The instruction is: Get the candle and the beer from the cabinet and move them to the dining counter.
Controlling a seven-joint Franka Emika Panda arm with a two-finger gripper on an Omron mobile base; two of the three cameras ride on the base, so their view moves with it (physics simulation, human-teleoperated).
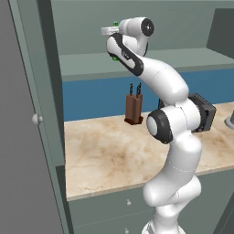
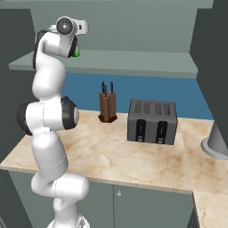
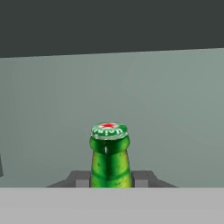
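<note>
The beer (image 3: 109, 153) is a green glass bottle with a red-and-white cap, and its neck stands upright in the middle of the hand view. My gripper (image 3: 110, 178) is shut on that neck, a dark fingertip (image 3: 78, 178) pressed against each side. In the base views the hand (image 1: 109, 31) is raised into the open grey-green cabinet (image 1: 160, 61), above its bottom shelf (image 2: 133, 60). A sliver of the green bottle (image 2: 76, 52) shows behind the arm. The candle and the dining counter are out of view.
The cabinet's open door (image 1: 23, 137) with a round knob (image 1: 37, 119) stands close on the left. Below lies a marble worktop (image 2: 133, 156) with a brown knife block (image 2: 107, 107) and a dark toaster (image 2: 152, 121). A grey base (image 2: 216, 142) stands at the right.
</note>
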